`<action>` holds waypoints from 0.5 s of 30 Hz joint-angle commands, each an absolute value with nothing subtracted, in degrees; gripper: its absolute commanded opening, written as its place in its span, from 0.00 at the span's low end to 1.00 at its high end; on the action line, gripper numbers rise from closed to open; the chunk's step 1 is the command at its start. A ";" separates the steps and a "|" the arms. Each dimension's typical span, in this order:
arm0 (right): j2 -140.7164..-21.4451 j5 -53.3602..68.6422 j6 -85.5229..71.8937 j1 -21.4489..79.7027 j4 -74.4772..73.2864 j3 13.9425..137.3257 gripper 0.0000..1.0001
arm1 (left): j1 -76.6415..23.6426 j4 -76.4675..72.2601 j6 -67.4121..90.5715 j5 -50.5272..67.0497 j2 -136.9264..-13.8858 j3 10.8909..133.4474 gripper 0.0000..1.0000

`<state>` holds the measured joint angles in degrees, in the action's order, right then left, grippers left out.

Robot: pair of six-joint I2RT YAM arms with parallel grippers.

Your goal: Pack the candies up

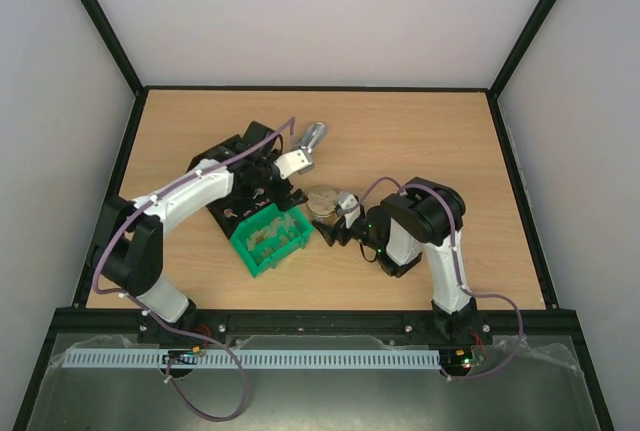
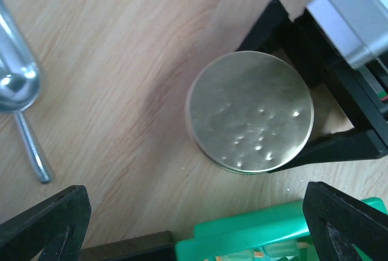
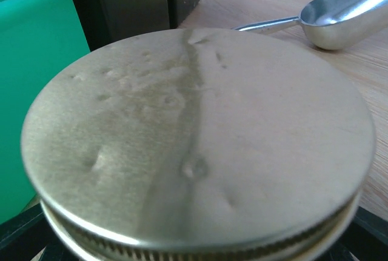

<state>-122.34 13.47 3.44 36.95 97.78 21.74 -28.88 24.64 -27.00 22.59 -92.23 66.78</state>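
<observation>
**Pale candies [image 1: 268, 238] in green bin [image 1: 243, 256] beside gripped jar [image 1: 322, 201]**

The green bin sits just beside the right gripper [image 1: 327, 215], which is clamped around the gold-lidded jar. The left gripper [image 2: 194, 206] hangs above, spread wide, empty. The candies lie inside the bin.

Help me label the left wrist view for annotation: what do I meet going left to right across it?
metal scoop → gold screw lid → grey housing on the right arm

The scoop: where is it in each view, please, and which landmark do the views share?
Top external: scoop just above centre.
Left wrist: scoop at left edge.
Right wrist: scoop at top right.
Shared landmark: the round lid beside it.
</observation>
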 commanded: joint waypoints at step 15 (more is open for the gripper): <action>-126.60 7.27 0.44 38.98 108.81 19.86 0.81 | -34.81 23.54 -31.07 16.89 -94.13 69.56 0.99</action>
<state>-123.66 10.24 3.27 38.54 98.59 22.59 -34.50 24.40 -30.74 17.32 -92.36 66.52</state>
